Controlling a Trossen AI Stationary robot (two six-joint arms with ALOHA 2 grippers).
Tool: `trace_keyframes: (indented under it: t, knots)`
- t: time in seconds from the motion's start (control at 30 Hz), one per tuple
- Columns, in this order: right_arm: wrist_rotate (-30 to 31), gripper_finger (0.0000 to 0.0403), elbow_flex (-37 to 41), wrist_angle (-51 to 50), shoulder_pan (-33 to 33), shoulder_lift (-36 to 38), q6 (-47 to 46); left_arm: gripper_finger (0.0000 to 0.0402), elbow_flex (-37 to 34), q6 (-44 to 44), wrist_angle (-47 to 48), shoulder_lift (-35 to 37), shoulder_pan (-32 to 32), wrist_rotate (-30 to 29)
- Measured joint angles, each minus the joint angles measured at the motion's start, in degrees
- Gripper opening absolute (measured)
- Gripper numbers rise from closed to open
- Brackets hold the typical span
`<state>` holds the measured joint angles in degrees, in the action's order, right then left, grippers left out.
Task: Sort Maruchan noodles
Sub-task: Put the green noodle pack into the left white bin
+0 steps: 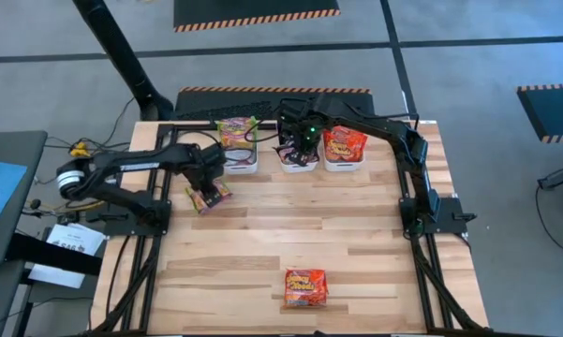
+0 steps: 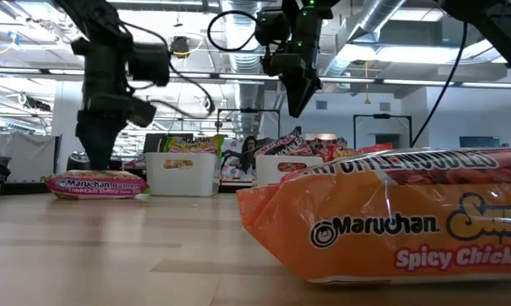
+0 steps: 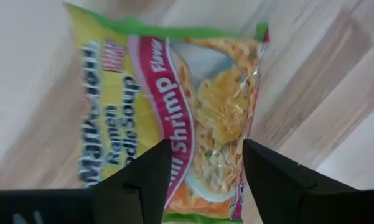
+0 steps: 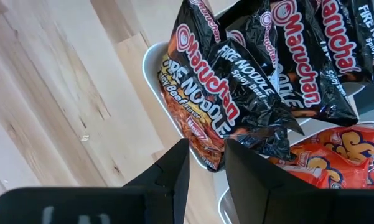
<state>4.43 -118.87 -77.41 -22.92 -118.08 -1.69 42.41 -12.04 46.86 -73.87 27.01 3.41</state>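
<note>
A green-edged Maruchan shrimp packet [image 1: 209, 196] [image 3: 174, 106] lies flat on the table, left of centre. My left gripper [image 1: 206, 182] [image 3: 204, 163] points down over it, open, one finger toward each side of its middle. My right gripper [image 1: 304, 140] [image 4: 206, 155] hangs open by a narrow gap above the middle tub [image 1: 300, 165], which holds black Fire Noodle packets [image 4: 249, 74]. It holds nothing. Green packets [image 1: 236, 131] fill the left tub and orange ones [image 1: 345, 143] the right tub. One orange Spicy Chicken packet [image 1: 305, 288] [image 2: 391, 221] lies near the table's near edge. My left gripper stands open over the middle of the green-edged packet [image 3: 205, 124], coming from above with its fingers across the packet's short width. The packet lies flat on the table. I cannot tell whether the fingertips [image 3: 155, 168] touch it.
Three white tubs [image 1: 239, 167] stand in a row along the far edge. Wide bare wood lies between them and the orange packet at the near edge. Black frame rails [image 1: 422, 225] run along the table's left and right sides.
</note>
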Motion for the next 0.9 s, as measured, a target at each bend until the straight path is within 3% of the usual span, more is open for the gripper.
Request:
trace_keyframes:
  t: [0.3,0.5,0.67,0.9]
  knots:
    - [-0.02,0.0127,0.0,-0.28,0.0,0.0,0.01,0.0203,0.68,-1.4,-0.27,-12.37,-0.01,-0.14]
    - [-0.04,0.0127,0.0,-0.34,0.0,0.0,0.04,0.0195,0.94,-2.71,-0.2,-13.54,-1.08,-0.71]
    - [-0.07,0.0127,0.0,-0.29,0.0,0.0,0.2,0.0145,0.38,-2.7,0.12,-11.8,-2.07,-1.25]
    - [-0.07,0.0127,0.0,-0.15,0.0,0.02,0.24,0.0022,0.37,-2.79,0.32,-11.58,-3.62,-1.54]
